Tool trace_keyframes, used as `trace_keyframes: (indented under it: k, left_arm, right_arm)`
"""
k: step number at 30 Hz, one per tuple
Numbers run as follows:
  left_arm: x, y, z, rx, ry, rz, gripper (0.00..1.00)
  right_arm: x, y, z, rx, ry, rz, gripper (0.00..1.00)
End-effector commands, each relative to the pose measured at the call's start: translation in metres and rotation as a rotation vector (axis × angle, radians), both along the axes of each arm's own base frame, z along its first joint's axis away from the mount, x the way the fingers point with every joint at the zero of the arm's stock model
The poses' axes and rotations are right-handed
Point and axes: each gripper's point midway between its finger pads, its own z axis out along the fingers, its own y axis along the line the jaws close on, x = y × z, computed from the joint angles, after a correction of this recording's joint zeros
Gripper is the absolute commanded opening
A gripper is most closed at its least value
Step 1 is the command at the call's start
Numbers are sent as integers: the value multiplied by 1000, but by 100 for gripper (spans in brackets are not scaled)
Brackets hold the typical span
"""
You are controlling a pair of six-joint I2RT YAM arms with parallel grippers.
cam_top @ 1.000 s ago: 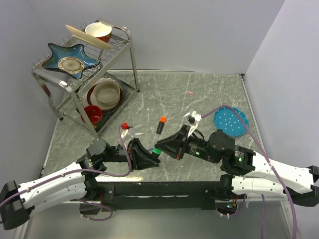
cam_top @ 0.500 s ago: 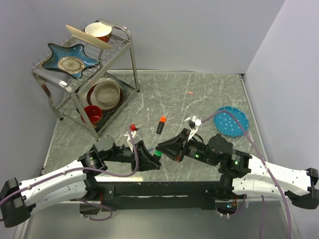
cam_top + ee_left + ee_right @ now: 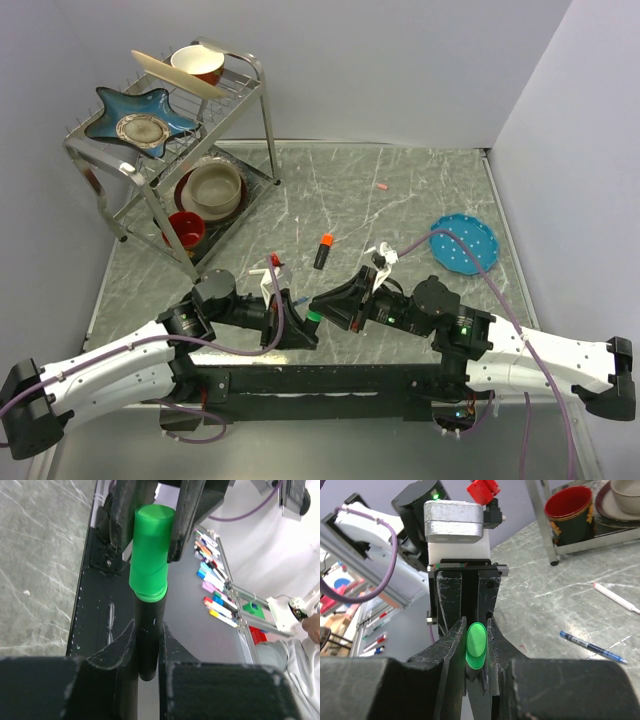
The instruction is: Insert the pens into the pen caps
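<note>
Arms (image 3: 120, 365) drifted nearer, left end effector (image 3: 148, 641) pinching marker (image 3: 148, 622), right end effector (image 3: 476, 623) astride cap (image 3: 476, 644), grip unclear

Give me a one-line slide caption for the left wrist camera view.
Left end effector grips a black marker while the right end effector holds the green cap seated over its tip.

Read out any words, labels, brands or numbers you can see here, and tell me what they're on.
No text can be read in any view.
green cap: plain, no print.
black marker: no print visible.
blue ballpoint: any print too small to read.
coloured markers beyond the table: labels too blurred to read.
</note>
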Motion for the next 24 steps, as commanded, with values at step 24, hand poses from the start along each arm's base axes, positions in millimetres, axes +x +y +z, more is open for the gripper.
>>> trace_keyframes:
  k: [24]
  left_arm:
    - [75, 12, 80, -193, -199, 273, 1]
  right_arm:
    - [-125, -15, -153, -431, 352, 557, 0]
